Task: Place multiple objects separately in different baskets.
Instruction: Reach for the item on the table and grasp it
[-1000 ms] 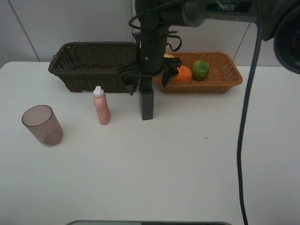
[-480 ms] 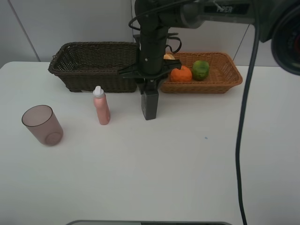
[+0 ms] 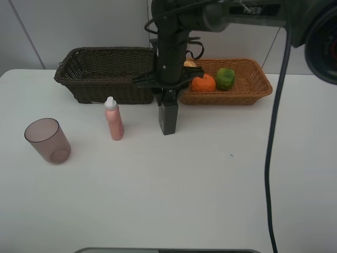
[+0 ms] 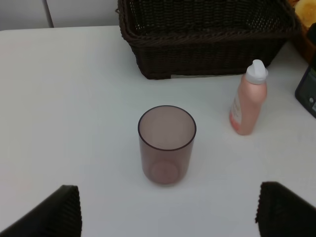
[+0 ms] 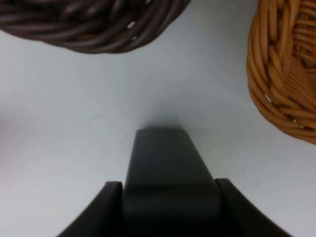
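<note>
Overhead view: the right hand comes straight down from above, clenched on the top of the dark grey rectangular bottle. The bottle is upright with its foot at the tabletop; cannot tell whether it rests there or hangs just clear. In the right wrist view the bottle's dark top fills the gap between the two fingers, which press it on either side.

The bottle stands just in front of the gap between the two baskets, touching neither. The dark brown wicker basket is behind it to the left, the light tan wicker basket behind it to the right.

In the tan basket, the orange and the green round fruit lie side by side toward its left end. A sliver of yellowish fruit shows behind the arm, too hidden to name.

The pink bottle with white cap is upright, near the dark bottle's left and apart from it. The translucent mauve cup is upright, farther left, well apart from the right hand.

Left wrist view: the left hand is released, fingers spread wide, grasping nothing. The cup stands just ahead of it, centred between the fingertips, untouched.
</note>
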{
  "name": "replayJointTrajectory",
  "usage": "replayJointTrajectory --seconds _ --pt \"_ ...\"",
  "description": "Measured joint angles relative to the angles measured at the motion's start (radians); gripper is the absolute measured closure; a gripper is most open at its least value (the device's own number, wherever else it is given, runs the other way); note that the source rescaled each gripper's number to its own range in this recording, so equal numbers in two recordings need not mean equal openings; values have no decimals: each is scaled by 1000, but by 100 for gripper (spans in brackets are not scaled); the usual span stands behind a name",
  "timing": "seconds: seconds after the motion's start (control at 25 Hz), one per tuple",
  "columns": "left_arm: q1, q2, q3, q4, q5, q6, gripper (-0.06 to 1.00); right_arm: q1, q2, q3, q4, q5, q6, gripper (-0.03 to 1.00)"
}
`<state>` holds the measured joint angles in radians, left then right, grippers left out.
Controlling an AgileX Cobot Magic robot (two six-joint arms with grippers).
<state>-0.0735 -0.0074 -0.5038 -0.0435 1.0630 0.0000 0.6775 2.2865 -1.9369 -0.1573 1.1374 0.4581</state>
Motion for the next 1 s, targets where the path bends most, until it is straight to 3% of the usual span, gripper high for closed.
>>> replayJointTrajectory --seconds 0.28,0.52,0.92,1.0 --pt "0 0 0 0 0 0 3 0 4 -107 -2 82 -36 94" --pt "0 0 0 0 0 0 3 0 -66 -172 31 84 -99 94" --pt "0 0 0 0 0 0 3 0 -122 -294 46 92 -108 94" --pt "0 0 0 0 0 0 3 0 -123 -304 47 48 -108 94"
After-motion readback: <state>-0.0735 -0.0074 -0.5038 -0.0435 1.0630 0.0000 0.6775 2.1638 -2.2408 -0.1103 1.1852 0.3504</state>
